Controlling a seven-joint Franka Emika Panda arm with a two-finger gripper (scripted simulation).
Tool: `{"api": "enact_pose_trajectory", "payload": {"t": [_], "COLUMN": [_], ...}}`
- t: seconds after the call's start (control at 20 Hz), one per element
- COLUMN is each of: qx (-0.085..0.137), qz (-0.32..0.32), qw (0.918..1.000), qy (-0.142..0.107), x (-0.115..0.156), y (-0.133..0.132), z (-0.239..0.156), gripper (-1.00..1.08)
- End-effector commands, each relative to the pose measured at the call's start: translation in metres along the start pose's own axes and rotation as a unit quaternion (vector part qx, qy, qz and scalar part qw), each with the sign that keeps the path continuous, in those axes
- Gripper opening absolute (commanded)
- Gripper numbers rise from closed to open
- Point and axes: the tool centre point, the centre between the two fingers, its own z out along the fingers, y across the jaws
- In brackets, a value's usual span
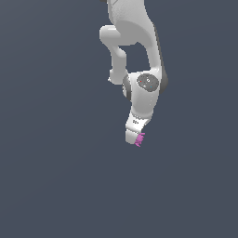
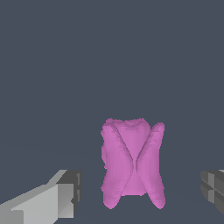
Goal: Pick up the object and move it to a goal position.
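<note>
No containers were seen. One magenta-pink lump (image 2: pixel 132 162) and one white Panda arm (image 1: pixel 139 69) were counted against the plain grey ground (image 1: pixel 56 176). The gripper (image 2: pixel 140 192) stood with its two fingers (image 2: pixel 65 194) spread wide, one on each side of the lump, neither touching it. In the exterior view the lump (image 1: pixel 140 139) showed just beside the gripper's tip.

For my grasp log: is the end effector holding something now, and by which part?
Nothing is held. The end effector is open, fingers apart from the pink object between them.
</note>
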Motion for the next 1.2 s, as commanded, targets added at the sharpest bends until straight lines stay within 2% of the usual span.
{"api": "enact_pose_trajectory", "payload": {"t": [0.0,0.4,0.65,0.7,1.15], "qx": [0.000,0.000,0.000,0.000,0.000], "qz": [0.000,-0.002,-0.003,-0.003,-0.003], "qw": [1.0000,1.0000,1.0000,1.0000,1.0000], "qy": [0.000,0.000,0.000,0.000,0.000], "x": [0.000,0.000,0.000,0.000,0.000], "y": [0.000,-0.001,-0.001,-0.001,-0.001], "z": [0.005,0.042,0.049,0.049,0.049], "gripper": [1.00,1.00,1.00,-1.00,-1.00]}}
